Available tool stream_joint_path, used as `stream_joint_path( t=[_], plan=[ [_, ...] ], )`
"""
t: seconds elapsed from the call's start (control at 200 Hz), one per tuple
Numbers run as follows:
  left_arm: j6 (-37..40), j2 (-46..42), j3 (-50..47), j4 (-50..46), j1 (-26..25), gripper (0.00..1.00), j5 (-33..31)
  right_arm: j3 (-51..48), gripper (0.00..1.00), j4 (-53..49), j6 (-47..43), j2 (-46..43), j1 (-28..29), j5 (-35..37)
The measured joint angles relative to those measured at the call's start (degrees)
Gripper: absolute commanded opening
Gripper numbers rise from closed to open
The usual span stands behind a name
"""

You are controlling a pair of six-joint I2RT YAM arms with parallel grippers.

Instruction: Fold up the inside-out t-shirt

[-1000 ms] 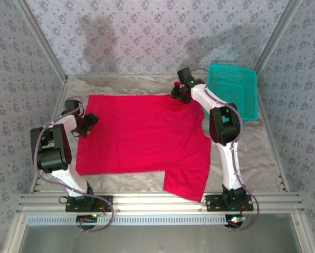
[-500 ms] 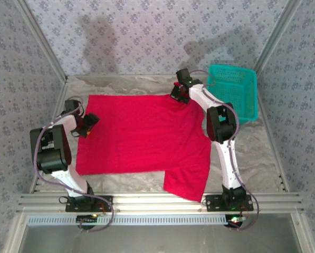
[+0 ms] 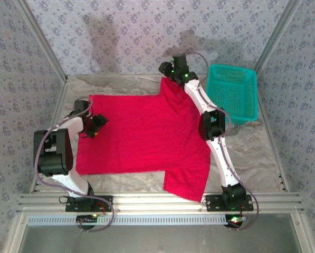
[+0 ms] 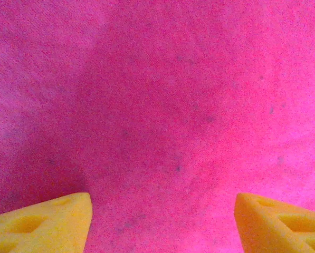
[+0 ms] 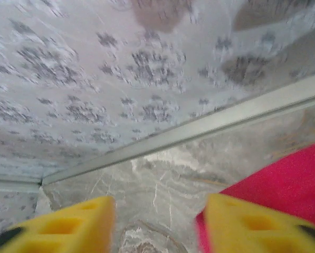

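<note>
Right gripper (image 5: 160,226) parted at t-shirt (image 3: 141,132), teal basket (image 3: 234,95) with bare floor

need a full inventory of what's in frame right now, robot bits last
t-shirt: 1, bright red, spread over the middle of the table, far edge drawn up into a peak
basket: 1, teal mesh, far right corner of the table
table: 1, pale grey marbled, under everything
walls: grey-blue flower pattern, on three sides
frame rails: silver metal, along the near edge
left gripper: 1, yellow fingers, open, over the t-shirt's left part
right gripper: 1, yellow fingers, open, at the peak on the t-shirt's far edge
</note>
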Motion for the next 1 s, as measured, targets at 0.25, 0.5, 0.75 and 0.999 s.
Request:
stream_joint_path(
  t=[0.25, 0.5, 0.75, 0.999],
  plan=[
    [-0.50, -5.25, 0.04, -0.04, -2.03, 0.72, -0.17, -24.96, 0.70, -4.44, -2.29, -12.92, 0.15, -3.56],
    [0.37, -3.67, 2.78, -0.74, -2.71, 0.72, -0.02, -47.25, 0.70, -5.79, -9.64, -33.35, 3.04, -2.49],
    [0.79, 2.32, 5.92, 0.22, -1.20, 0.72, -0.20, -63.43, 0.70, -5.14, -12.79, -37.99, 4.85, -0.48],
    [0.39, 13.16, 13.55, 1.22, 2.21, 0.72, 1.14, -64.30, 0.71, -6.10, -13.44, -34.03, 3.17, 3.15]
  ],
)
